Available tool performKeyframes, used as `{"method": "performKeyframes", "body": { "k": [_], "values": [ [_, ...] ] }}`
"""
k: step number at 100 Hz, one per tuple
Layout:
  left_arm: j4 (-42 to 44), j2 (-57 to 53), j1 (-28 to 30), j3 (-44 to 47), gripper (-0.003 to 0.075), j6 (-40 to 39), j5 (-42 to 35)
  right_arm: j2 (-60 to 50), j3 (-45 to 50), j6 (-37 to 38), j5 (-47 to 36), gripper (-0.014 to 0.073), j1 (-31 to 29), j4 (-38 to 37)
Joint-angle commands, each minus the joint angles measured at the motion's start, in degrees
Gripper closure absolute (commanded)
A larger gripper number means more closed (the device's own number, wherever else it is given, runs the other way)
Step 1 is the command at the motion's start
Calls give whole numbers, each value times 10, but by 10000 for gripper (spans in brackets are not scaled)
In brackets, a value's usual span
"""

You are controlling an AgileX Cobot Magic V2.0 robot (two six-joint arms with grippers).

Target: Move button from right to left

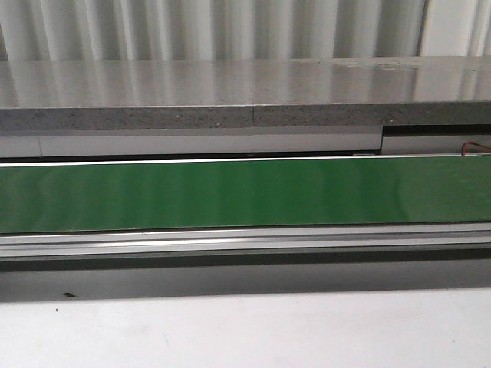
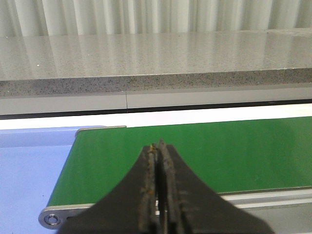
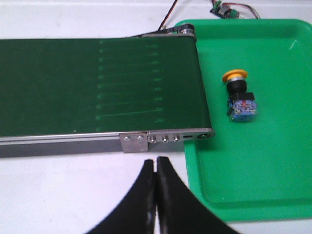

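The button (image 3: 238,95), with a yellow cap, black collar and blue-grey body, lies on its side in a green tray (image 3: 273,161) beside the end of the green conveyor belt (image 3: 97,87). My right gripper (image 3: 156,162) is shut and empty over the white table, just off the tray's edge and apart from the button. My left gripper (image 2: 157,146) is shut and empty above the other end of the belt (image 2: 219,151). Neither gripper nor the button shows in the front view, only the belt (image 1: 245,192).
A blue surface (image 2: 29,175) lies beside the belt's end in the left wrist view. A grey stone ledge (image 1: 245,96) runs behind the belt. A small circuit board with wires (image 3: 222,9) sits beyond the tray. White table (image 1: 245,330) lies in front of the conveyor.
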Motion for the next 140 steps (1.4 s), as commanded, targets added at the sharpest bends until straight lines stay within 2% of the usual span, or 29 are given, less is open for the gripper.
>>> {"method": "performKeyframes", "body": {
  "k": [1,7,24,31,54,87,101,124,140],
  "values": [
    [-4,-16,-1,22,741,-3,-44,37,-39,0,-9,609,1,-1],
    [-4,-16,-1,22,741,-3,-44,59,-57,0,8,530,1,-1],
    [-4,-16,-1,22,741,-3,-44,126,-106,0,47,171,1,-1],
    [-4,-16,-1,22,741,-3,-44,155,-128,0,68,103,1,-1],
    [-4,-16,-1,22,741,-3,-44,241,-194,0,95,107,-13,-1],
    [-4,-16,-1,22,741,-3,-44,391,-277,0,89,107,-166,1],
    [-4,-16,-1,22,741,-3,-44,461,-312,0,91,107,-209,5],
    [-4,-16,-1,22,741,-3,-44,555,-360,-30,103,107,-222,6],
    [-4,-16,-1,22,741,-3,-44,608,-387,-70,104,107,-222,34]
  ]
}}
